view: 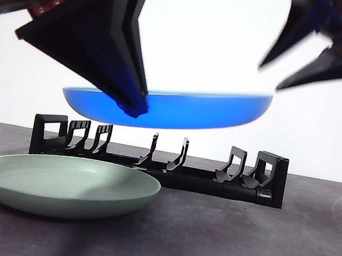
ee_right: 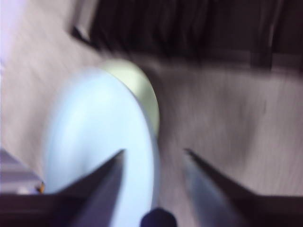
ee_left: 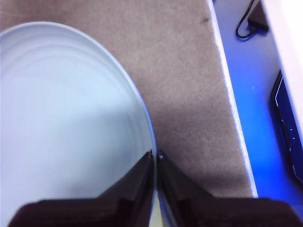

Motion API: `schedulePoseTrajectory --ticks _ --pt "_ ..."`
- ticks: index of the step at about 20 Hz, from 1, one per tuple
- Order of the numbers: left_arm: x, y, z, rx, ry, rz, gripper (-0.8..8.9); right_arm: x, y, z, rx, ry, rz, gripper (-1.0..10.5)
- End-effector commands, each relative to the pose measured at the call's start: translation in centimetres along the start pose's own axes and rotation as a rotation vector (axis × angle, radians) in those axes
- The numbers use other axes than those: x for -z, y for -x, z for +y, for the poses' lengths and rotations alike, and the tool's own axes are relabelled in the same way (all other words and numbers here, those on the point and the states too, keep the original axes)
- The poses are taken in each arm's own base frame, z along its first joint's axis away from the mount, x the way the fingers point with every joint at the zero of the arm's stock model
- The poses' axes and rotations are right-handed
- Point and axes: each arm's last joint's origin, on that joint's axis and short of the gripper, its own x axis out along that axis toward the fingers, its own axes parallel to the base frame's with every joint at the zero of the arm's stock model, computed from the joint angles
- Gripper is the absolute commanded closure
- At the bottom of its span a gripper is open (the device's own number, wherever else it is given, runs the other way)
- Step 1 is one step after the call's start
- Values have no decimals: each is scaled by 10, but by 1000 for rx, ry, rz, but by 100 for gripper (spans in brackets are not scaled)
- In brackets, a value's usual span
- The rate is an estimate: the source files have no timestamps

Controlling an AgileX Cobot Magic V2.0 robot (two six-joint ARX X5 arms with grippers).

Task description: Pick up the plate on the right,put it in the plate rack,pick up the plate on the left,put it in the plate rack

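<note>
Gripping the blue plate [view: 181,107] by its rim, your left gripper [view: 132,104] holds it above the table in front of the plate rack [view: 159,159] (right gripper [view: 269,76] spread, apart); green plate [view: 65,183] lies on the grey table [view: 255,249].

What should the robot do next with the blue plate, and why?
Probably tip the blue plate upright and lower it between the rack's prongs. The left tool pinches its rim and holds it nearly flat in the air in front of the rack. The right tool is open beside it, holding nothing.
</note>
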Motion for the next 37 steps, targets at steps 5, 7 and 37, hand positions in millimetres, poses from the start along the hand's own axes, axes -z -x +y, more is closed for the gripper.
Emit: schedulePoseTrajectory --ticks 5,7,37 --pt "-4 0 11 -85 115 -68 822 -19 46 29 -52 109 -209 565" --pt "-4 1 29 -187 278 -157 822 -19 62 38 -69 149 -290 568" --pt "151 16 174 -72 1307 -955 823 -2 119 61 -44 243 -505 569"
